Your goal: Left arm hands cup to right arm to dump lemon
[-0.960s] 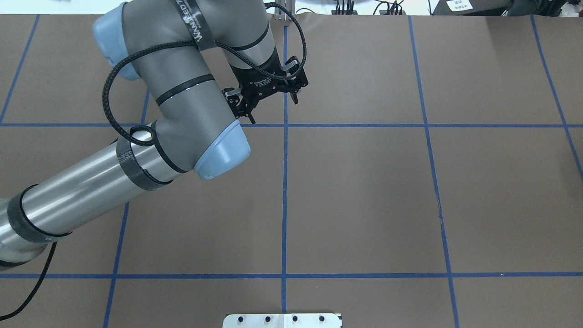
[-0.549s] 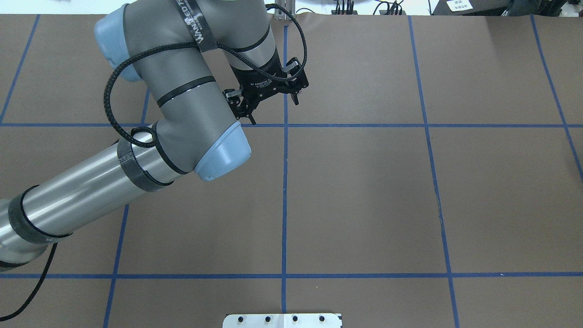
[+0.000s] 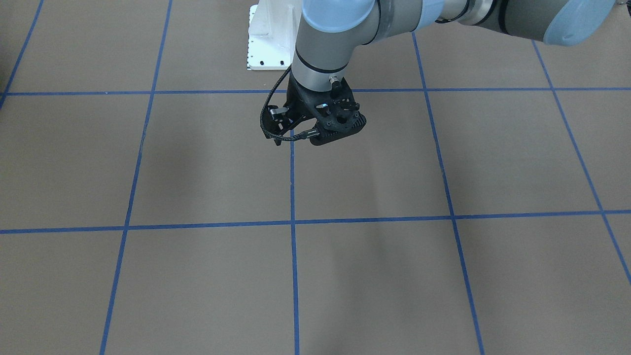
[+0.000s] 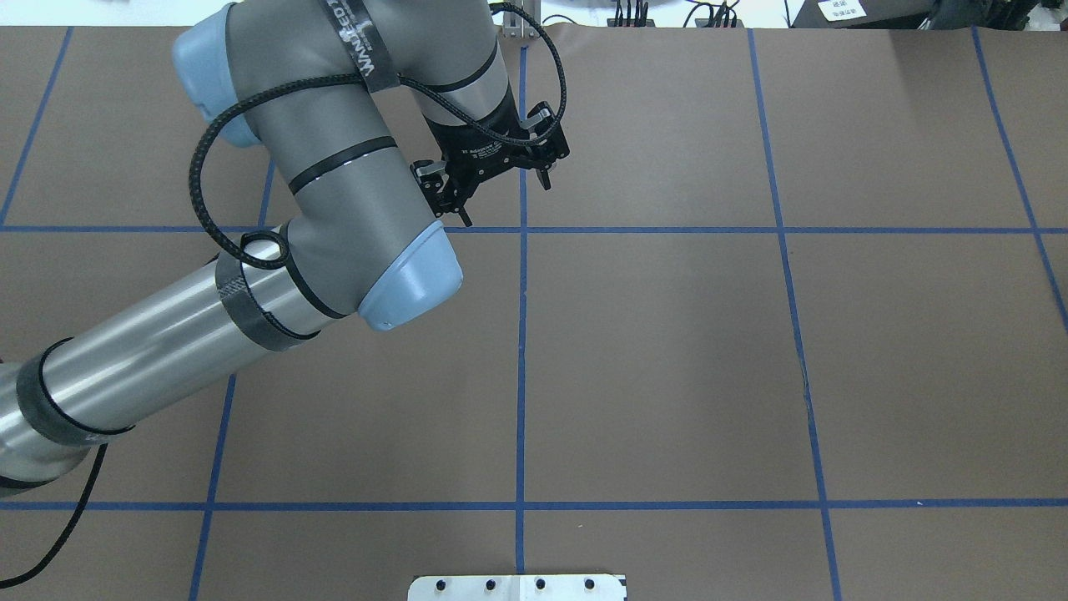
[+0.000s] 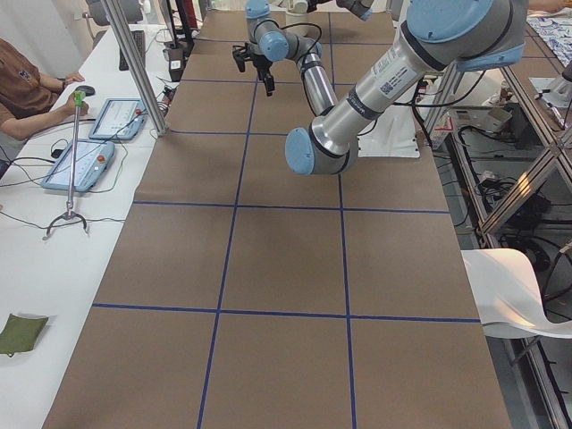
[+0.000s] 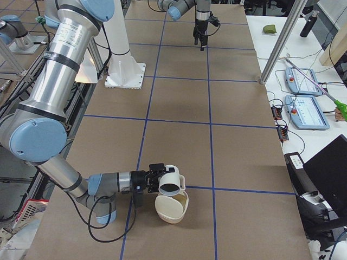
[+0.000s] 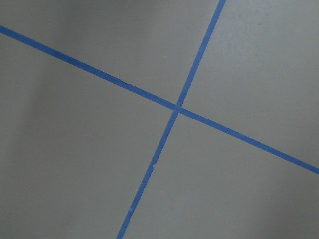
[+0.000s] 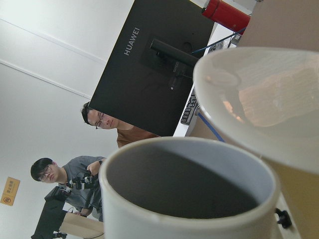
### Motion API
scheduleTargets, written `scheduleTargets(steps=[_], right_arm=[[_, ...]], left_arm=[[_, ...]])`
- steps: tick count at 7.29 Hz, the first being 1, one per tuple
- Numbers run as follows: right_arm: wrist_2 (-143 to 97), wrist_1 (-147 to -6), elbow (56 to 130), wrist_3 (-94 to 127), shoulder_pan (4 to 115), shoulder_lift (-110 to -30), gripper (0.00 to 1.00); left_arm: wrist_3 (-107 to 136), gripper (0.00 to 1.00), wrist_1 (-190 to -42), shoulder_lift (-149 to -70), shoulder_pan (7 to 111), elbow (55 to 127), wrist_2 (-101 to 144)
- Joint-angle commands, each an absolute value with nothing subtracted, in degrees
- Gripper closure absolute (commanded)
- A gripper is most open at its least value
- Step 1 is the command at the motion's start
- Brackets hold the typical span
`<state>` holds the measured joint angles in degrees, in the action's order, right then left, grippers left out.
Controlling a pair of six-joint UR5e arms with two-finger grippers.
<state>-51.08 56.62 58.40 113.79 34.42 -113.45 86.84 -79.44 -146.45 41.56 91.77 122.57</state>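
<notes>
Brown paper gridded in blue tape covers the table [image 4: 667,376]. The right gripper [image 6: 160,176], its grip unreadable, has the cup [image 6: 171,176] at its 3 o'clock, mouth tipped toward 5 o'clock over a bowl [image 6: 169,211]. The left gripper [image 4: 504,204] hangs spread and empty, well apart. No lemon is discernible.

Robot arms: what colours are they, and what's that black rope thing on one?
Both are chunky silver-grey tubes with pale blue caps. The left arm wears black bands, one with white lettering, and a braided black cable loops to the black left pincer. The right arm has a black band and a black right pincer too.
</notes>
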Motion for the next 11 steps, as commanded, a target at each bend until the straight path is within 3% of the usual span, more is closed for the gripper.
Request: scheduleTargets(steps=[1, 5, 11], right_arm=[[-52.11, 56.69, 58.53, 119.85, 37.51, -111.81, 0.7], [-56.87, 56.69, 58.27, 133.3, 44.55, -108.03, 0.68], [-56.87, 58.18, 58.1, 155.63, 47.1, -109.42, 0.64]], left_arm=[[87.01, 0.0, -79.37, -146.6, 41.57, 91.85, 122.52], [87.01, 0.0, -79.02, -147.22, 41.57, 92.19, 121.9], [86.84, 0.0, -78.49, -149.24, 42.36, 92.64, 121.29]])
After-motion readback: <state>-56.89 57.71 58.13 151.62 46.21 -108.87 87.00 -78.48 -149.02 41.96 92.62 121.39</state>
